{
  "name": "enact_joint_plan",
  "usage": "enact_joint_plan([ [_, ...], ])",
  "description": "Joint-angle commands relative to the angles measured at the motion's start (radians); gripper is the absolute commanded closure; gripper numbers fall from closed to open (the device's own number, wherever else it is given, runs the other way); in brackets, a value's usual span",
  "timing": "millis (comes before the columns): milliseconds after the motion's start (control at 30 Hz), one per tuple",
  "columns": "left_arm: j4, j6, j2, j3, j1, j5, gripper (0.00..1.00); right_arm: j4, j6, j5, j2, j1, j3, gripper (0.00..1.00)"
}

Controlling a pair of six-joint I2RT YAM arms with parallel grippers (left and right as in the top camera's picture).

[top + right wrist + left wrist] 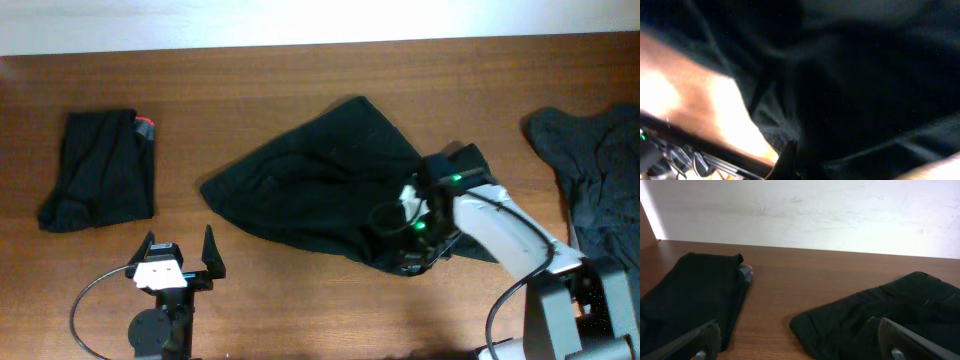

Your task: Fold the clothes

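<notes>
Dark, blurred cloth hides the fingers of the right gripper (408, 232), their spread unreadable, sunk into the near-right side of the crumpled black fabric garment (310, 185) at mid-table, while the left gripper (180, 250) gapes wide and empty by the near edge, apart from it.

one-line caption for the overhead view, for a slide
Right hand at a spread black garment; folded garment lies left, left hand open.
</notes>
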Motion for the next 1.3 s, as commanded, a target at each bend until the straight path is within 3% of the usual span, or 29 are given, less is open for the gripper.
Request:
enact_joint_plan([
  [0, 0.002, -0.002, -0.006, -0.007, -0.004, -0.006, 0.01, -0.004, 0.092, -0.035, 0.003, 0.107, 0.013, 0.96],
  [500, 0.002, -0.002, -0.006, -0.007, -0.004, -0.006, 0.01, -0.042, 0.417, 0.089, 0.003, 0.531, 0.012, 0.96],
  [833, 0.002, -0.002, -0.006, -0.007, -0.004, -0.006, 0.01, -0.053, 0.4, 0.014, -0.016, 0.612, 0.016, 0.96],
  [900, 0.002, -0.002, -0.006, -0.007, -0.004, -0.006, 0.01, -0.052, 0.387, 0.02, -0.048, 0.6, 0.03, 0.87],
  [1000, 0.002, -0.002, -0.006, -0.007, -0.004, -0.006, 0.01, -0.069, 0.337, 0.021, -0.117, 0.567, 0.078, 0.61],
  [1267, 0.002, -0.002, -0.006, -0.007, -0.004, -0.006, 0.01, -0.247, 0.311, 0.23, -0.292, 0.371, 0.288, 0.35],
])
